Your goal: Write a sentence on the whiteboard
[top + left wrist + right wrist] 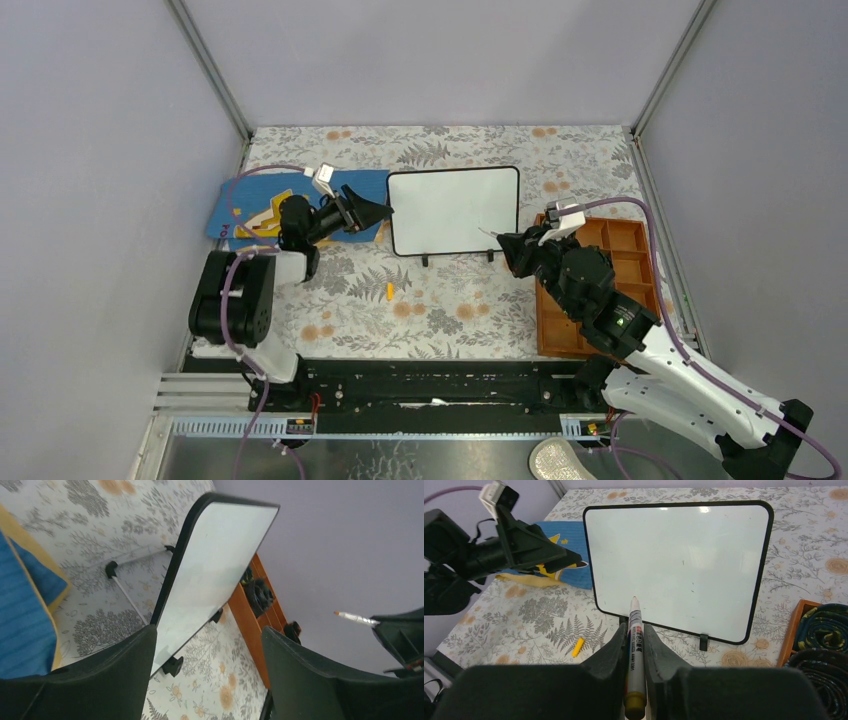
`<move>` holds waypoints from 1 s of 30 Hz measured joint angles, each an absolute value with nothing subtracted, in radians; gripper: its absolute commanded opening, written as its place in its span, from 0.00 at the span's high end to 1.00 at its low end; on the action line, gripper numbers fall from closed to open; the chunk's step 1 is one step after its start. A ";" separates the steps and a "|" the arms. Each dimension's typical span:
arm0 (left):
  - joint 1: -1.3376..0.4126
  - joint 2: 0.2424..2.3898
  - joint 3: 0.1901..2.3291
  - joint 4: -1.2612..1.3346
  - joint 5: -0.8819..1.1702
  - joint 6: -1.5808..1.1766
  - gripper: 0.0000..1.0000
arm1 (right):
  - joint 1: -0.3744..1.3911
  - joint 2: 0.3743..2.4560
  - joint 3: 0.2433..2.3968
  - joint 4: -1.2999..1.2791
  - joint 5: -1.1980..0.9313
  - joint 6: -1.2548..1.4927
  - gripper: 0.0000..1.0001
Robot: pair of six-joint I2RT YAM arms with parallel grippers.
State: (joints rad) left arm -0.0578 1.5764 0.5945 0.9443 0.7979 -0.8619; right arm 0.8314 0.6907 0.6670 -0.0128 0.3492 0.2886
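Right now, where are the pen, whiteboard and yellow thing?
pen (634, 630), right wrist view, white barrel
whiteboard (679, 555), right wrist view, blank face
yellow thing (578, 647), right wrist view, its middle

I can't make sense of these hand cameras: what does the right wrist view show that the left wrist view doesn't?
Only right wrist: the whiteboard face-on and wholly blank, and a small yellow piece lying before it. Only left wrist: the thin support rods behind the board. Both: the whiteboard, the marker held in the right pincer, the left pincer, blue mat, orange tray.
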 measured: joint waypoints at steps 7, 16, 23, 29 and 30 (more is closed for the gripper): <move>-0.013 1.742 0.612 1.162 0.909 -0.937 0.19 | 0.831 0.690 0.667 -0.007 0.325 0.297 1.00; 0.007 1.817 0.611 1.273 0.917 -0.907 0.23 | 0.831 0.724 0.674 0.006 0.318 0.303 1.00; -0.004 1.908 0.609 1.358 0.916 -0.907 0.28 | 0.831 0.813 0.715 0.022 0.257 0.319 1.00; -0.035 1.992 0.611 1.447 0.921 -0.936 0.31 | 0.831 0.870 0.740 0.046 0.199 0.339 1.00; -0.041 2.001 0.611 1.454 0.923 -0.937 0.31 | 0.831 0.875 0.742 0.048 0.194 0.342 1.00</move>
State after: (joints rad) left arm -0.0414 2.0006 0.6106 1.4536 0.9226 -0.9375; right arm 0.8314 0.8745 0.7422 0.0483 0.1940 0.3416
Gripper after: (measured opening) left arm 0.697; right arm 0.175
